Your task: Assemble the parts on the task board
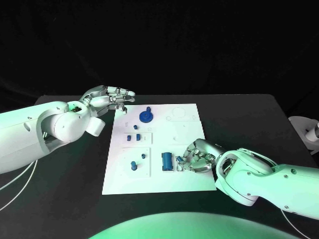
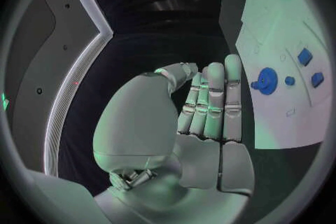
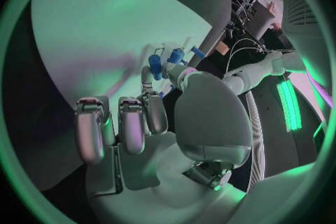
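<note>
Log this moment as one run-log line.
left hand: open, at task board far corner | right hand: on board, touching blue part | blue gear: seated

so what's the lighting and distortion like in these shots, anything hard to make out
Head view: green light tints both arms and the white board, the surroundings are black, and the small blue parts near the right hand are hard to make out. Left wrist view: fisheye bends the board's edge beside the left hand. Right wrist view: green glow around the rim, shadows on the board.

Dim scene, green-tinted light, wrist views bent by fisheye.
</note>
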Robot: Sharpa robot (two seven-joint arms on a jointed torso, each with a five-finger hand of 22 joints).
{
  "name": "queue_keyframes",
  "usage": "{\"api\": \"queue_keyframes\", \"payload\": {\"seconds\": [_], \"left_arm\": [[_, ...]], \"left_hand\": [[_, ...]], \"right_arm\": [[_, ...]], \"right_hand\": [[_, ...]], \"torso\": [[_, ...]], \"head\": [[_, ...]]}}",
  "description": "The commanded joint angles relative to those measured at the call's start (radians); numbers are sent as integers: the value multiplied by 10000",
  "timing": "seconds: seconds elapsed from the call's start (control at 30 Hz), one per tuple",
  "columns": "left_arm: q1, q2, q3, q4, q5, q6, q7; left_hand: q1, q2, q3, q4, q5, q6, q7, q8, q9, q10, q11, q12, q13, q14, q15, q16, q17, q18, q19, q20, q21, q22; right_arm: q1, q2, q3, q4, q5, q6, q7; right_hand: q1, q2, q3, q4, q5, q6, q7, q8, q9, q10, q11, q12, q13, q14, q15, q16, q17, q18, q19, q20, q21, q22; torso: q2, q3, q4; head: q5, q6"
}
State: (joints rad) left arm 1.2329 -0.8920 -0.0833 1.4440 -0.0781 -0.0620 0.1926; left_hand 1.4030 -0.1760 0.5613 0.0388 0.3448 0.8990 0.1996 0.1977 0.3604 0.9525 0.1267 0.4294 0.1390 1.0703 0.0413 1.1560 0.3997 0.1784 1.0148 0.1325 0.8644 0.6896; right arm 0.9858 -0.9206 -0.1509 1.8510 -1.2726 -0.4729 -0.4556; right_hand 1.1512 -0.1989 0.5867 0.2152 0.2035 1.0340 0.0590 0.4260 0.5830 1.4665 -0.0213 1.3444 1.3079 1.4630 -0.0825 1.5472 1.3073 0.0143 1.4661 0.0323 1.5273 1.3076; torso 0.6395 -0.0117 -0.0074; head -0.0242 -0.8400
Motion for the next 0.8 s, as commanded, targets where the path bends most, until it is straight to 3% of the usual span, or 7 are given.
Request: {"api": "queue_keyframes", "payload": {"seconds": [0.03, 0.47, 0.8], "left_arm": [[6, 23, 9, 22, 27, 203, 22], [8, 8, 11, 41, 25, 221, 2], [8, -3, 11, 51, 24, 243, -23]], "left_hand": [[88, -11, 65, -18, 67, -71, -16, 48, -11, -57, 10, 46, 0, -81, 16, 21, -13, 72, 38, -25, 63, 17], [99, -12, 78, -32, 68, -73, -15, 49, -13, -60, 11, 51, -2, -83, 16, 20, -17, 71, 36, -28, 74, 25], [99, -12, 78, -32, 68, -73, -15, 49, -13, -60, 11, 51, -2, -83, 16, 20, -17, 71, 36, -28, 74, 25]], "right_arm": [[-17, 63, -4, -55, 136, 353, -152], [-20, 201, -4, -262, -126, 260, -337], [-20, 253, -3, -267, -226, 309, -265]], "right_hand": [[-144, -4, -173, -3, 264, 161, -124, 17, 151, 305, -52, 51, 1388, 989, -47, 58, 2187, -49, 907, -98, -11, 2508], [-428, 20, -502, 166, 342, 209, -127, 36, 164, 339, -54, 146, 1450, 991, -46, 62, 2199, -54, 914, -105, 11, 2514], [-797, -95, -957, 479, 112, 275, -138, 66, 168, 377, -61, 256, 1524, 994, -52, 68, 2215, -55, 915, -109, 13, 2515]], "torso": [[6, 3, 6], [-5, 0, -10], [1, 9, 2]], "head": [[1, -17], [20, -35], [6, -38]]}}
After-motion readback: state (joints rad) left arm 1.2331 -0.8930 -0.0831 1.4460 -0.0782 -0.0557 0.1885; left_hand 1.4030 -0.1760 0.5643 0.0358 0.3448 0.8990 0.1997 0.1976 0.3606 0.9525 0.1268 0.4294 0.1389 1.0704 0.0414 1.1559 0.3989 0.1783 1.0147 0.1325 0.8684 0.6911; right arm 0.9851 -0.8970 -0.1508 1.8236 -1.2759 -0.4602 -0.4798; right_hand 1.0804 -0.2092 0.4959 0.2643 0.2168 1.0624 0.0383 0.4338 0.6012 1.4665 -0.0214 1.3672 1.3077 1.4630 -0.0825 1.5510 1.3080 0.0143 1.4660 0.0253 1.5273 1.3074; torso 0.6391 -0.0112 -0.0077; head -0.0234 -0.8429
